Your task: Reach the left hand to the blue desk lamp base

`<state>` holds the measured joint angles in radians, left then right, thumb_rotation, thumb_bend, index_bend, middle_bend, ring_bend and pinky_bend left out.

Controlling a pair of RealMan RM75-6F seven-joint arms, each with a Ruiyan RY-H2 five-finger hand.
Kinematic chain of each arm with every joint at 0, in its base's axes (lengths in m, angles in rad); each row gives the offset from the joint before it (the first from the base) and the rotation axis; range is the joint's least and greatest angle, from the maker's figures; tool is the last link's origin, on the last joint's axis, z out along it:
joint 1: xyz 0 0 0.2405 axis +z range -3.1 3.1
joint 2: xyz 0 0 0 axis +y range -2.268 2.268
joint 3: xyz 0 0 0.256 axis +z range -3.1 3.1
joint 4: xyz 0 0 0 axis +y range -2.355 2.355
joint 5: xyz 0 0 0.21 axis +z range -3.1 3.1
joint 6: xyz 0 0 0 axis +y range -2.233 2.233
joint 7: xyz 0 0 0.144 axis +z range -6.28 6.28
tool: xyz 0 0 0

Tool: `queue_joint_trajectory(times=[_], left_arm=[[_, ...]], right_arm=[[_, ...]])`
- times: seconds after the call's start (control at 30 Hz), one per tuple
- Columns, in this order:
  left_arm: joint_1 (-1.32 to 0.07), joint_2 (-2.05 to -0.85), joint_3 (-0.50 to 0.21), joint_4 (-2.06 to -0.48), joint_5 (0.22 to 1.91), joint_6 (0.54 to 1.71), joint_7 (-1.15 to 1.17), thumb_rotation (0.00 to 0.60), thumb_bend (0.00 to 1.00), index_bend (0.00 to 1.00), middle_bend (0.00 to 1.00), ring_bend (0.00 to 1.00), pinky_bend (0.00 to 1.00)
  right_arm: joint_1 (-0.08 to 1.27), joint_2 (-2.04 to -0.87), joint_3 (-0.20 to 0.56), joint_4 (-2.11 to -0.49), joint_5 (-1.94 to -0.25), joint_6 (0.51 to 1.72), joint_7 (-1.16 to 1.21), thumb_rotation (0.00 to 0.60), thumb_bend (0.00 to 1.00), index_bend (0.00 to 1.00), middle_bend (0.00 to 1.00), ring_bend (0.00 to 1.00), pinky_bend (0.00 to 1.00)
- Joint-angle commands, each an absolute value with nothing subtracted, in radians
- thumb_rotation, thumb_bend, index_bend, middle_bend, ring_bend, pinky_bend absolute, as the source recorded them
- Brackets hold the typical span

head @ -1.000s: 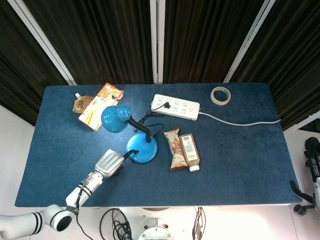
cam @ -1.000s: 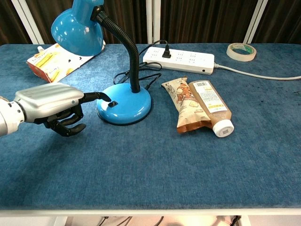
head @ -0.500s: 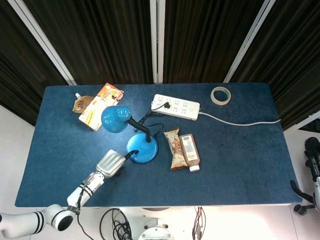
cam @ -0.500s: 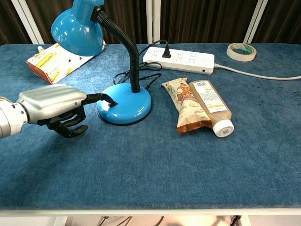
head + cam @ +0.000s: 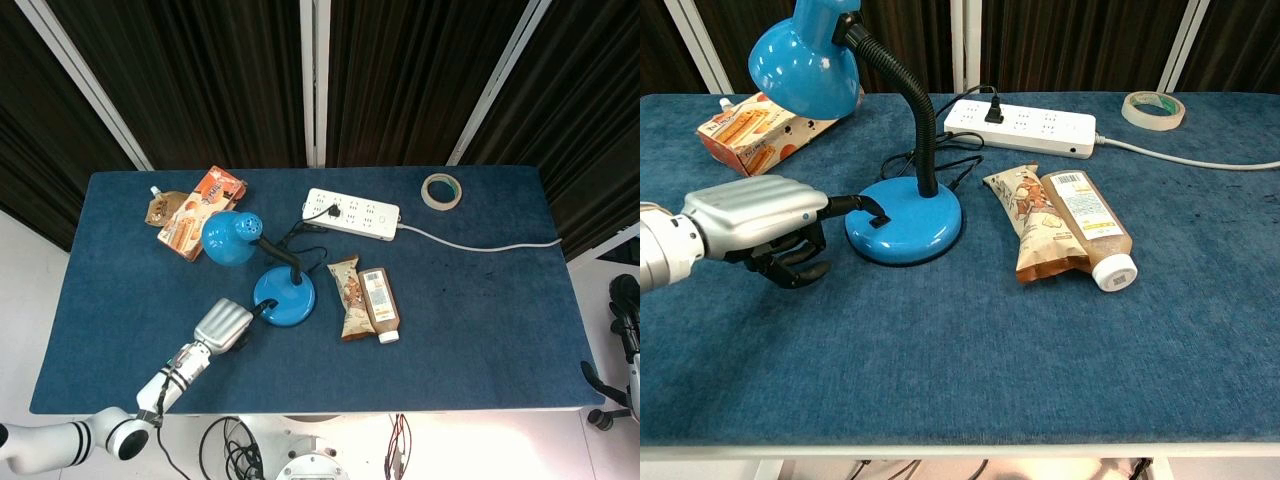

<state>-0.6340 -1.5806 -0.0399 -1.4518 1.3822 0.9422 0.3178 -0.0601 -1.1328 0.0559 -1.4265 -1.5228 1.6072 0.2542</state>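
The blue desk lamp's round base (image 5: 290, 300) (image 5: 915, 228) stands at the table's left middle, its black gooseneck curving up to the blue shade (image 5: 228, 238) (image 5: 805, 60). My left hand (image 5: 222, 325) (image 5: 755, 215) lies just left of the base. One black finger (image 5: 855, 204) stretches out, its tip resting on the small black switch on the base's left rim. The other fingers are curled under the silver back of the hand, with nothing in them. At the head view's right edge, off the table, a dark shape looks like my right hand (image 5: 626, 312); its fingers are unclear.
A snack pouch (image 5: 1035, 225) and a bottle (image 5: 1085, 225) lie side by side right of the base. A white power strip (image 5: 1020, 122) holding the lamp's plug sits behind. An orange snack box (image 5: 750, 125) is at the back left, a tape roll (image 5: 1154, 108) at the back right.
My left hand has crept a little to the right, bringing its outstretched finger onto the base's switch. The snack box under the lamp shade has turned from washed-out bright to darker orange.
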Motion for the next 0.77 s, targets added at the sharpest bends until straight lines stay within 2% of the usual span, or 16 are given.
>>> queue_joint_trajectory(times=[0.03,0.2,0.3,0.33,0.4,0.47,0.5,0.53,0.63,0.7,0.77], left_arm=[[-0.617,-1.548,-0.039,-1.488,1.391,0.984,0.335,0.6,0.48,0.11,0.85,0.82,0.85],[-0.544,-1.446,-0.016,-1.584,1.392,1.094,0.358,0.6,0.46,0.11,0.85,0.82,0.85],[-0.472,-1.381,-0.004,-1.619,1.397,1.203,0.339,0.6,0.34,0.14,0.83,0.8,0.84],[-0.448,-1.363,-0.002,-1.622,1.401,1.242,0.327,0.6,0.27,0.17,0.8,0.79,0.82],[-0.393,-1.324,0.001,-1.616,1.415,1.331,0.289,0.6,0.21,0.21,0.75,0.74,0.79],[-0.351,-1.294,0.001,-1.601,1.437,1.403,0.232,0.6,0.18,0.24,0.65,0.61,0.73],[-0.327,-1.277,0.002,-1.59,1.45,1.443,0.187,0.6,0.17,0.25,0.55,0.5,0.66],[-0.311,-1.263,0.005,-1.585,1.461,1.466,0.153,0.6,0.15,0.25,0.43,0.36,0.56],[-0.273,-1.213,0.021,-1.581,1.494,1.511,0.084,0.6,0.08,0.21,0.19,0.1,0.31],[-0.261,-1.177,0.041,-1.599,1.511,1.502,0.049,0.599,0.02,0.17,0.1,0.03,0.19],[-0.255,-1.156,0.051,-1.61,1.528,1.496,0.014,0.566,0.0,0.15,0.06,0.0,0.15]], right_arm=[[-0.06,-1.132,0.057,-1.426,-1.524,1.609,0.258,0.6,0.2,0.0,0.0,0.0,0.0],[-0.058,-1.131,0.058,-1.429,-1.527,1.61,0.258,0.6,0.2,0.0,0.0,0.0,0.0],[-0.059,-1.13,0.057,-1.432,-1.53,1.613,0.256,0.6,0.2,0.0,0.0,0.0,0.0],[-0.059,-1.13,0.057,-1.434,-1.532,1.615,0.254,0.6,0.2,0.0,0.0,0.0,0.0],[-0.061,-1.127,0.057,-1.44,-1.536,1.621,0.251,0.6,0.2,0.0,0.0,0.0,0.0],[-0.062,-1.125,0.056,-1.445,-1.54,1.625,0.244,0.6,0.2,0.0,0.0,0.0,0.0],[-0.062,-1.124,0.056,-1.449,-1.543,1.628,0.238,0.6,0.2,0.0,0.0,0.0,0.0],[-0.062,-1.123,0.056,-1.452,-1.545,1.63,0.233,0.6,0.2,0.0,0.0,0.0,0.0],[-0.062,-1.126,0.058,-1.461,-1.553,1.642,0.211,0.6,0.2,0.0,0.0,0.0,0.0],[-0.061,-1.126,0.054,-1.467,-1.564,1.644,0.193,0.6,0.2,0.0,0.0,0.0,0.0],[-0.06,-1.125,0.049,-1.471,-1.574,1.646,0.182,0.6,0.2,0.0,0.0,0.0,0.0]])
